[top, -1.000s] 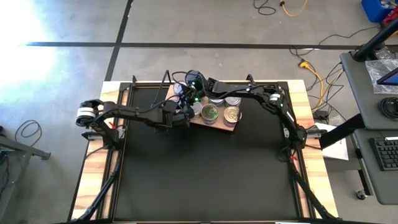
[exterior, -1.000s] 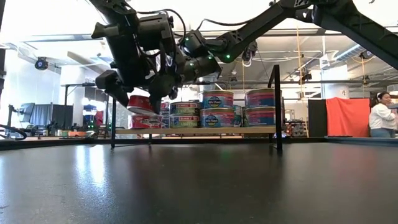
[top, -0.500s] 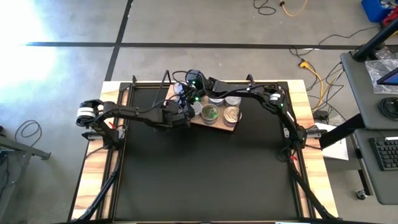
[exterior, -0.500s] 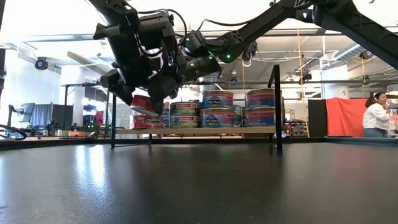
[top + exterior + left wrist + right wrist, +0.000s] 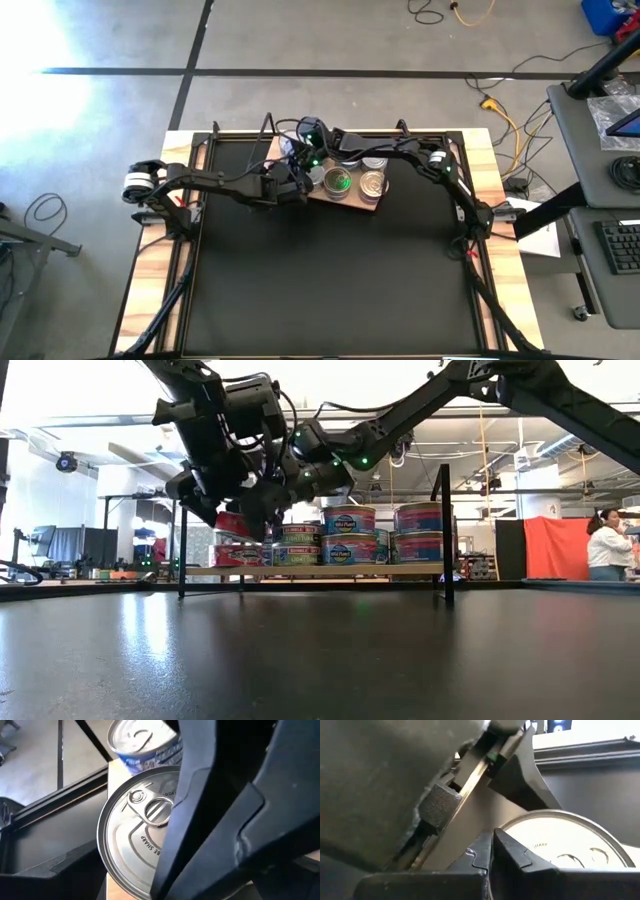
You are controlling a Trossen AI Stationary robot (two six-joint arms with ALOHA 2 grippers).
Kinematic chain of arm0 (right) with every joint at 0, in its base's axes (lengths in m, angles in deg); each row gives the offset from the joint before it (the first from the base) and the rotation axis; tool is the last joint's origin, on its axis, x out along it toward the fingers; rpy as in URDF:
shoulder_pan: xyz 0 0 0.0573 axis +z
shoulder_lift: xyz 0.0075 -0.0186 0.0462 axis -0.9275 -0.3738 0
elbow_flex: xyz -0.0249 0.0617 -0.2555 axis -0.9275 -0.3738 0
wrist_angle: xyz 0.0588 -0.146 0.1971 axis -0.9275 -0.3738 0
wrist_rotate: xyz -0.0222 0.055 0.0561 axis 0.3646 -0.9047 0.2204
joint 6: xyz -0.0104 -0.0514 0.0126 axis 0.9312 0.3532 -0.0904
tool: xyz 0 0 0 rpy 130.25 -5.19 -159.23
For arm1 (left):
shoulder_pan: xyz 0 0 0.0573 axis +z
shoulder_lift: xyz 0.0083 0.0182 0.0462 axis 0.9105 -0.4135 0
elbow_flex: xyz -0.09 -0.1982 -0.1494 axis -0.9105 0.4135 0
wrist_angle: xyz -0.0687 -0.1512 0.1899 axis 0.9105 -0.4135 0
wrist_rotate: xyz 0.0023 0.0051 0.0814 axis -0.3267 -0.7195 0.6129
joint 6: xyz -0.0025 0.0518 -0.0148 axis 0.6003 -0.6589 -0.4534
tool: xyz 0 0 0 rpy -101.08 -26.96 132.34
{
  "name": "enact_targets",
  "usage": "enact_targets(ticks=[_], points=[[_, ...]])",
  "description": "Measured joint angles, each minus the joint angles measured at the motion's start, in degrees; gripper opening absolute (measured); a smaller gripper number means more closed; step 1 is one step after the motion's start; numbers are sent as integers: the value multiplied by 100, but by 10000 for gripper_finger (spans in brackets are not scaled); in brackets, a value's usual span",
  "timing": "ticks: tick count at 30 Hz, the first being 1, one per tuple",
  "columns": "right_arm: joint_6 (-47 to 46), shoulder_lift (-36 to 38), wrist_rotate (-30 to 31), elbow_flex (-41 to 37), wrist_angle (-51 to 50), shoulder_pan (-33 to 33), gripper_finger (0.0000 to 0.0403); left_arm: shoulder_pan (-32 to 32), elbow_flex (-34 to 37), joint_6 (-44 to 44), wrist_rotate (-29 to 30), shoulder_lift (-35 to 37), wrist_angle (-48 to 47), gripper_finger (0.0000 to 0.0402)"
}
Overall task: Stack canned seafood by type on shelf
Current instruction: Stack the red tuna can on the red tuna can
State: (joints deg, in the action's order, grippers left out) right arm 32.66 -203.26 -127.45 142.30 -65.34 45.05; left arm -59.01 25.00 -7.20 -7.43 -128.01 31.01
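The left claw (image 5: pixel 240 510) is seen above the left end of the shelf (image 5: pixel 315 571), its fingers spread wide around a red-sided tin (image 5: pixel 233 525) that is held tilted just above the shelf's leftmost stack. In the left wrist view the silver pull-tab lid of this tin (image 5: pixel 135 837) fills the space beside one dark finger (image 5: pixel 200 815), and a blue-labelled tin (image 5: pixel 142 742) is seen just past it on the light wood board.

The right claw (image 5: pixel 300 472) is found just behind and beside the left one, over the same end of the shelf, with its fingers pressed together and nothing between them. In the right wrist view its closed fingers (image 5: pixel 505 855) are seen close to the silver lid of a tin (image 5: pixel 565 842), with the body of the other arm filling most of the picture.

On the shelf, the canned seafood (image 5: pixel 350 536) is arranged in stacks of two: blue-labelled tins toward the right end, green-labelled ones toward the middle, red ones at the left. From above, two open-topped stacks (image 5: pixel 340 181) are visible at the near edge of the shelf (image 5: pixel 370 203), which stands at the far middle of the black mat (image 5: pixel 330 280) on the counter (image 5: pixel 150 290).

A person (image 5: pixel 608 545) is seen in the room far to the right of the shelf
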Motion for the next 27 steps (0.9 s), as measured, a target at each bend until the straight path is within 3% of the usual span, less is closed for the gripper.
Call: enact_targets(ticks=[12, 27], points=[[585, 0, 343, 17, -494, -46, 12, 37, 0, -82, -5, -9, 97, 400], [580, -18, 534, 15, -504, -98, 12, 299, -4, -17, 2, -9, -31, 400]])
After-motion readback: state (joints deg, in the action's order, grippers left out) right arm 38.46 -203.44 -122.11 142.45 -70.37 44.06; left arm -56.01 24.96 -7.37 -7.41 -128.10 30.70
